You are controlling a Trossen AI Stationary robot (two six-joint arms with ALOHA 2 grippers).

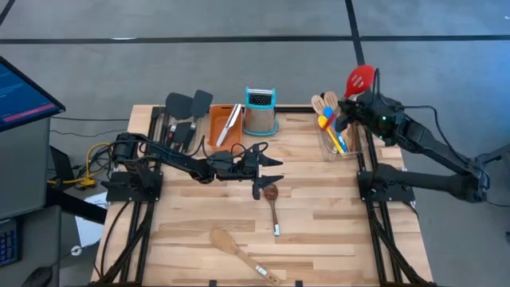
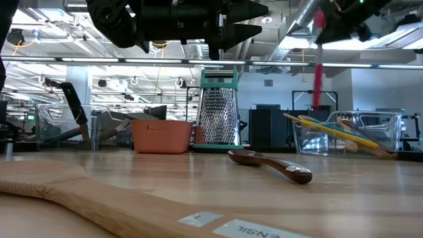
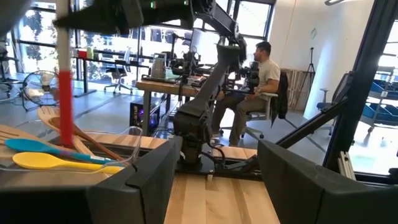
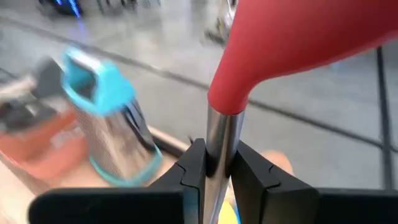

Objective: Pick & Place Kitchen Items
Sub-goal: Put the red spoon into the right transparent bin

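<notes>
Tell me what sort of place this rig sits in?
Probably an open robotics lab or workshop, not a kitchen: exposed ceiling ducts, a person seated at a workbench with more equipment, and a monitor beside the table.

Grey floor (image 1: 239, 20) with dark lines, bright windows (image 3: 93, 37), desks (image 3: 168, 87), seated person (image 3: 261, 74), ceiling pipes (image 2: 310, 13)

Bench (image 1: 319, 207): pale wood planks, smooth. Grater (image 2: 218, 116): perforated shiny steel, teal plastic top. Red spoon (image 4: 298, 43): matt, probably silicone, on polished steel handle. Bin (image 2: 344, 132): clear glossy plastic.
</notes>
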